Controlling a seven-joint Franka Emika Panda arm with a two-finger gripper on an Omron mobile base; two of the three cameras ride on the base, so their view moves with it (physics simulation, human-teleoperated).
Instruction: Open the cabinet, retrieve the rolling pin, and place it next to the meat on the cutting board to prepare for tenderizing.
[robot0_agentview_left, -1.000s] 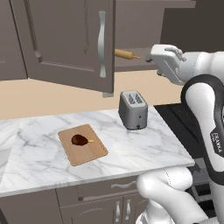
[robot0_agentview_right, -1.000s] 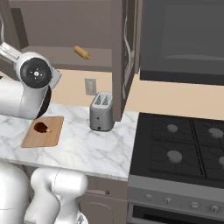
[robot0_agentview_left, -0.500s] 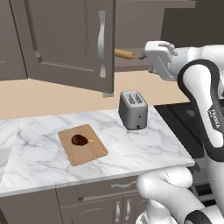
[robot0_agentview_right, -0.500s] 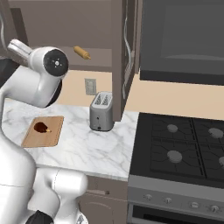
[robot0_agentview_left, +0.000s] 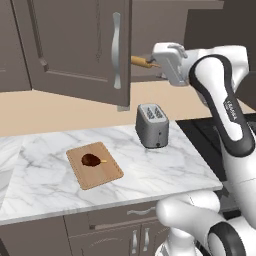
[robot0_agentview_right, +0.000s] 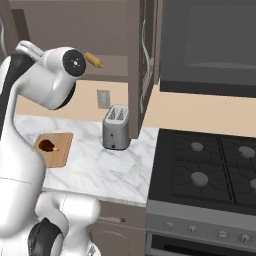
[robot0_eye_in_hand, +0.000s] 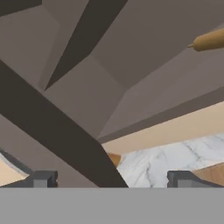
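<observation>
The cabinet (robot0_agentview_left: 75, 45) stands with its right door swung open. On its lower shelf lies the light-tan rolling pin (robot0_agentview_left: 140, 61), also seen behind my arm (robot0_agentview_right: 93, 60). My gripper (robot0_agentview_left: 159, 60) hovers open well short of the pin, fingers pointing into the cabinet and empty. In the hand view the gripper (robot0_eye_in_hand: 111, 179) has its jaws wide apart, and the rolling pin's end (robot0_eye_in_hand: 209, 40) pokes in at the upper right, well off the fingertips (robot0_eye_in_hand: 41, 178). The dark meat (robot0_agentview_left: 91, 160) rests on the cutting board (robot0_agentview_left: 107, 175) on the counter below.
A silver toaster (robot0_agentview_left: 152, 125) stands on the marble counter (robot0_agentview_left: 165, 170) under the open door's edge (robot0_agentview_right: 145, 65). A black stove (robot0_agentview_right: 210, 165) lies to the right with a dark hood (robot0_agentview_right: 210, 45) above it. A wall outlet (robot0_agentview_right: 103, 98) sits behind the toaster.
The arm has swung left toward the cabinet opening, bringing the hand closer to the rolling pin. The jaws stayed wide apart.
</observation>
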